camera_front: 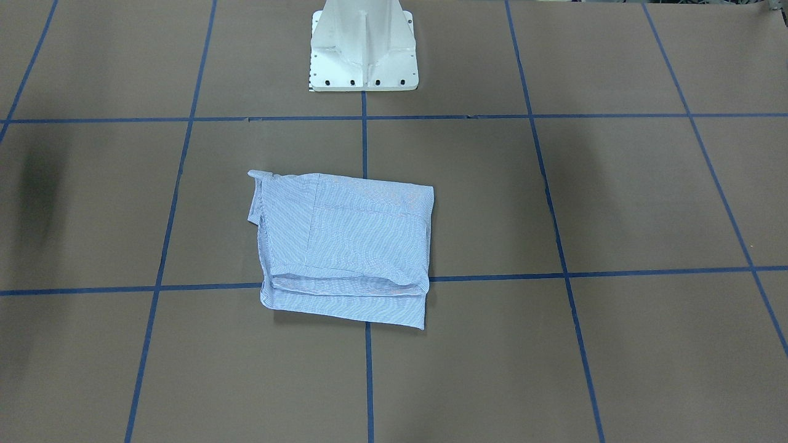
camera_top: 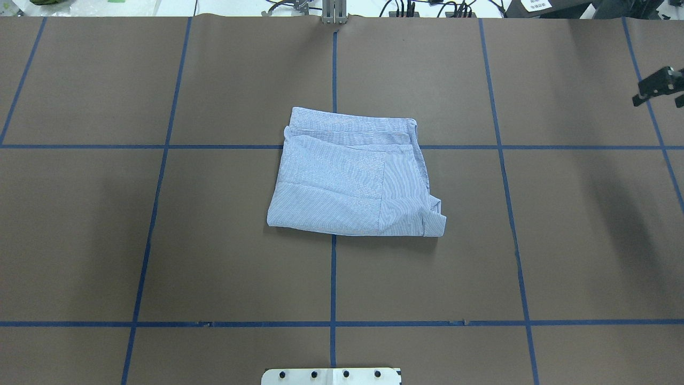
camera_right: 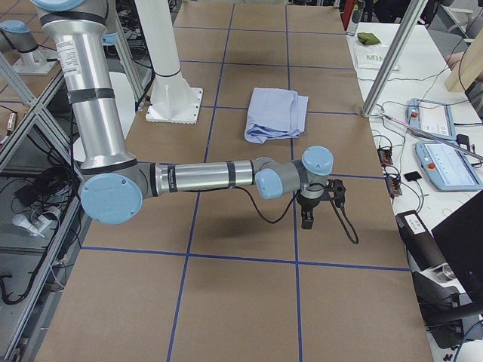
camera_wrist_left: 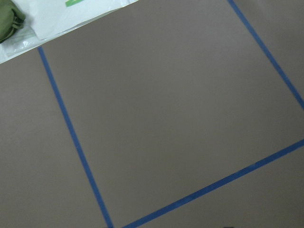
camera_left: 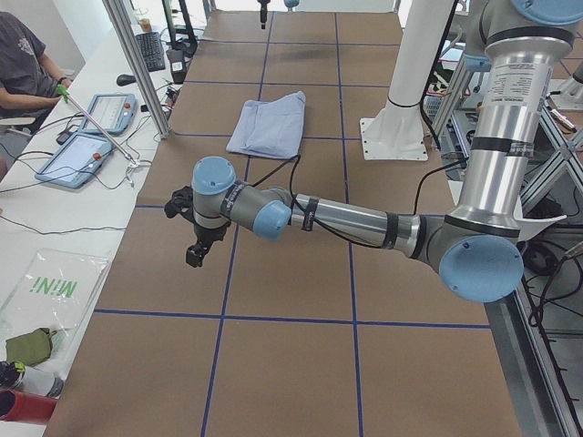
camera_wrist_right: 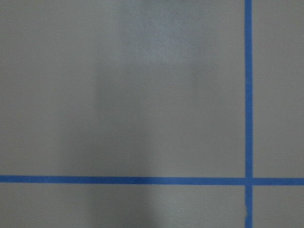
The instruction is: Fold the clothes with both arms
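A: What's over the tabletop?
B: The left arm and right arm, stretched toward its far edge at opposite ends.
A: The shirt?
B: Folded, mid-tabletop, well apart from both.
A: Fingers?
B: Left gripper, right gripper: both apart.

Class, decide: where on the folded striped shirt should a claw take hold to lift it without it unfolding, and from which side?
On the shirt, probably the closed fold nearest the robot, approached low from the robot's side: that edge looks smooth and binds every layer, whereas the far edge shows stepped loose layers.
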